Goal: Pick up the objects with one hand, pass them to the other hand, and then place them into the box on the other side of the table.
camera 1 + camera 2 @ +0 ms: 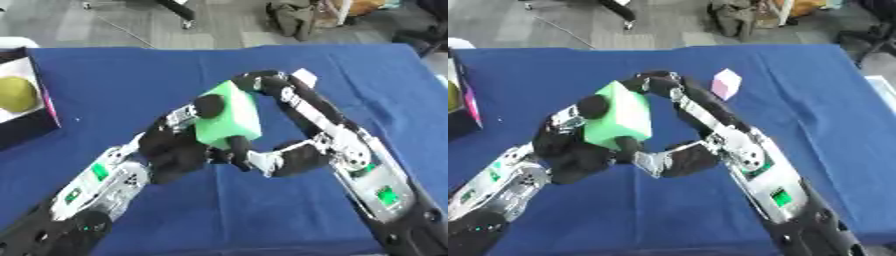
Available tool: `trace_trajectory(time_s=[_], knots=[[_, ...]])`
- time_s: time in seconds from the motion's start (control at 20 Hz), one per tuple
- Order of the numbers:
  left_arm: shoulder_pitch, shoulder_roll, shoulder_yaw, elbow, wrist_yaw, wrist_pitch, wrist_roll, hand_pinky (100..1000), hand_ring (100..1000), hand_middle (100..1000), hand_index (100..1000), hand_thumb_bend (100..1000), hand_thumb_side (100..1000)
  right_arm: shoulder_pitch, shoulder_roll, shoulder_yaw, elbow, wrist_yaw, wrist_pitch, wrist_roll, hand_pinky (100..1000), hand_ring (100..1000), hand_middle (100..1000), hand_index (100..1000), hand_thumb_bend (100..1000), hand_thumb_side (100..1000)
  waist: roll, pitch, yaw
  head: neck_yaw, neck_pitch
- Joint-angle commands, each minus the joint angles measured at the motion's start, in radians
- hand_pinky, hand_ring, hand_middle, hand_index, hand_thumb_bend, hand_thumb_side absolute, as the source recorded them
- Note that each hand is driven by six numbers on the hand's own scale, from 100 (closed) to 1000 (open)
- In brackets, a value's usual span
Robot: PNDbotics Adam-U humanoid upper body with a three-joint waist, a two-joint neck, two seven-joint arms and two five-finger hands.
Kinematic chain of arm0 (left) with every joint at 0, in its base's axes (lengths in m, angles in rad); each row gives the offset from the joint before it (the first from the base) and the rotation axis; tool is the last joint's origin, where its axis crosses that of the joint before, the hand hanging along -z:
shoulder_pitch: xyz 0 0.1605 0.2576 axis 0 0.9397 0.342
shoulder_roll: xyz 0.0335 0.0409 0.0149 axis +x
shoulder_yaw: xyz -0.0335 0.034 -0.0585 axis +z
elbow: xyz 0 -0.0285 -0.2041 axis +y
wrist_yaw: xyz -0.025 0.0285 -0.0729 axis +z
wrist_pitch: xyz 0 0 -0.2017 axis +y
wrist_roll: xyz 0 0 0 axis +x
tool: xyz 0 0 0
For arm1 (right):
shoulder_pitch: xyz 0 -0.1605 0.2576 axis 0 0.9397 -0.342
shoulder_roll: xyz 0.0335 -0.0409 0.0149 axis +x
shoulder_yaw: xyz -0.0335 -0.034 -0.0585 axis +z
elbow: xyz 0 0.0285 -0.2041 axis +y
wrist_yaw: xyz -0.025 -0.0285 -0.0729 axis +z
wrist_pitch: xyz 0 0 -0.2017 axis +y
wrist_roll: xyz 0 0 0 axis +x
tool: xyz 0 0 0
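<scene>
A green block is held above the middle of the blue table between both hands. My left hand comes up from the lower left, its thumb pressed on the block's front face. My right hand reaches in from the lower right, with fingers curled over the block's top far corner and its thumb under the bottom edge. At the table's left edge stands a dark box with a pink rim, and a yellow-green round object lies in it.
A small pink-and-white block rests on the cloth just behind my right hand. A pale object shows at the table's right edge. Floor and chair legs lie beyond the far edge.
</scene>
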Motion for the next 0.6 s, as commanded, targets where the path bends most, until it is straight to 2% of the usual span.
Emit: trace_trajectory(time_s=[0.05, 0.45, 0.6], knots=[[-0.010, 0.013, 0.019, 0.014, -0.001, 0.003, 0.019, 703, 586, 325, 423, 365, 620, -0.017, -0.002, 0.003, -0.032, 0.026, -0.038, -0.013, 765, 796, 670, 803, 200, 410, 0.002, -0.015, -0.001, -0.001, -0.002], [-0.007, 0.010, 0.020, 0.014, 0.000, -0.001, 0.021, 700, 584, 323, 420, 363, 619, -0.015, -0.002, 0.001, -0.032, 0.051, -0.048, -0.038, 774, 808, 731, 836, 248, 422, 0.001, -0.017, 0.001, 0.000, -0.002], [-0.006, 0.009, 0.020, 0.014, 0.001, -0.002, 0.022, 699, 583, 322, 419, 362, 619, -0.014, -0.002, 0.003, -0.032, 0.053, -0.048, -0.040, 775, 814, 756, 857, 294, 418, 0.001, -0.017, 0.002, 0.000, -0.002]])
